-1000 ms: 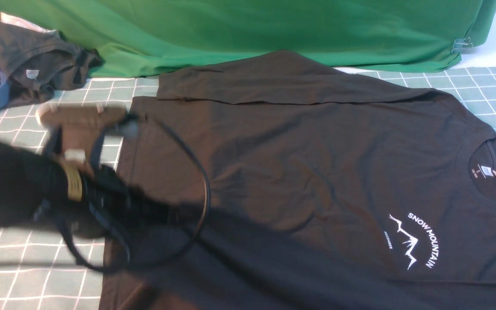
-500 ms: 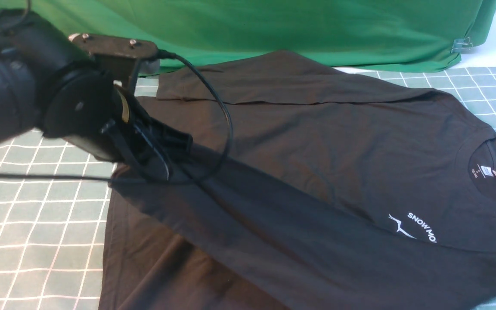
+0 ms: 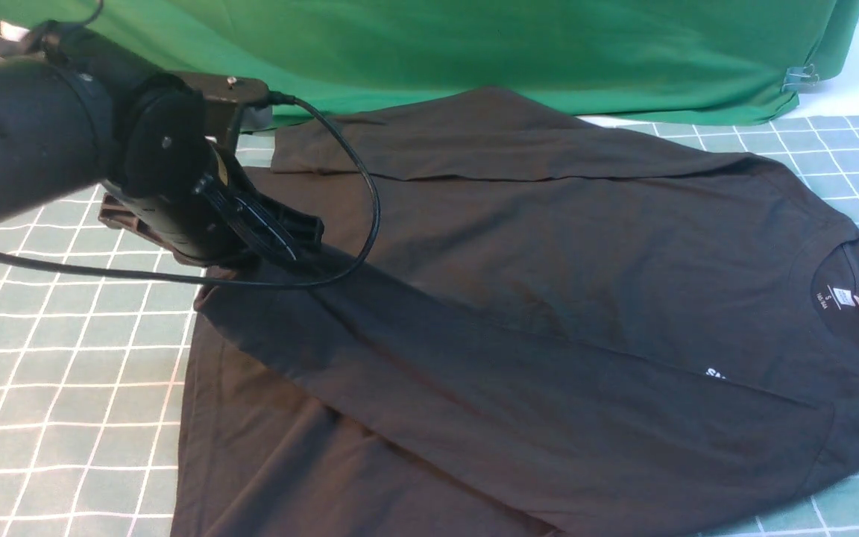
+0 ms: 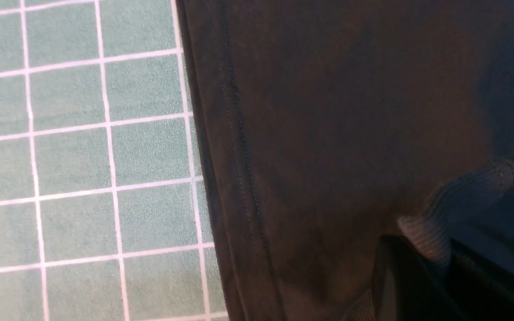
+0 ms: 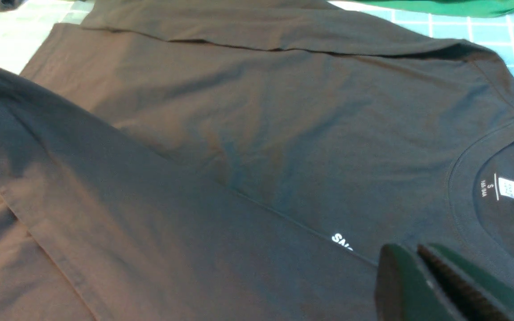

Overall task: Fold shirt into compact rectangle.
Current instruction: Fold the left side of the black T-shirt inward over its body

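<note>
On the gridded tabletop, the shirt is lying flat, collar to our right. Its near sleeve is stretching on a slant across the chest, covering all but the first letters of the print. Our right claw is hanging closed over the cloth near that print, and we are seeing no fabric between its jaws. Farther in, our left claw is pinching the ribbed cuff above the hem end of the body. For a clean fold, we are judging that the cuff is needing to come down in line with the side seam rather than on this slant. It is wanting enough tension to leave no ripple, and release only once flat. Beyond, the far sleeve is already lying folded along the back edge, in front of the green cloth.
</note>
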Controlling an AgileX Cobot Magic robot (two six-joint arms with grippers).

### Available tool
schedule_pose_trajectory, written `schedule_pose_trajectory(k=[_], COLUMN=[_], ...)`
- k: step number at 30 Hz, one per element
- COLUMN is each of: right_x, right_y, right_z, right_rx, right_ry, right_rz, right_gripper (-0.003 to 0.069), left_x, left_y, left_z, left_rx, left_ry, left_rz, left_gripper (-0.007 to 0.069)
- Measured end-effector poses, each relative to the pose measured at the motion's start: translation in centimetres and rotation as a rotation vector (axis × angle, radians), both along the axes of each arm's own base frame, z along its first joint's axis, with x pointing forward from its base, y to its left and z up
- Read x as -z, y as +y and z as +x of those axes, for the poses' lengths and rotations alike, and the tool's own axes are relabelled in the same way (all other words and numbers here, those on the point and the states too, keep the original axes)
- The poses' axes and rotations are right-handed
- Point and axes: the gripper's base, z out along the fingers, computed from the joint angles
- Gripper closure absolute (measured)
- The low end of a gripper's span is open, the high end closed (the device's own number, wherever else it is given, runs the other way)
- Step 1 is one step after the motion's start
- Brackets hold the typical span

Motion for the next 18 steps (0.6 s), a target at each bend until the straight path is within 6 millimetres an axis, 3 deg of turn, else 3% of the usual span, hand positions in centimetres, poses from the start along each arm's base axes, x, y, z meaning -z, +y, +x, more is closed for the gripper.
schedule_pose_trajectory(k=[12,18], right_x=[0.1,2.0], right_y=[0.0,0.0], right_z=[0.0,0.0], right_rx=[0.0,-0.001], right_ry=[0.005,0.064], right_rz=[-0.001,-0.014], right_gripper=[0.062,0.062], left_x=[2.2,2.5], left_y=[0.9,0.9], left_z=[1.6,2.3], left_rx=[-0.014,0.001], left_ry=[0.008,-0.033], left_rz=[0.046,0.038], left_gripper=[0.0613,0.0578])
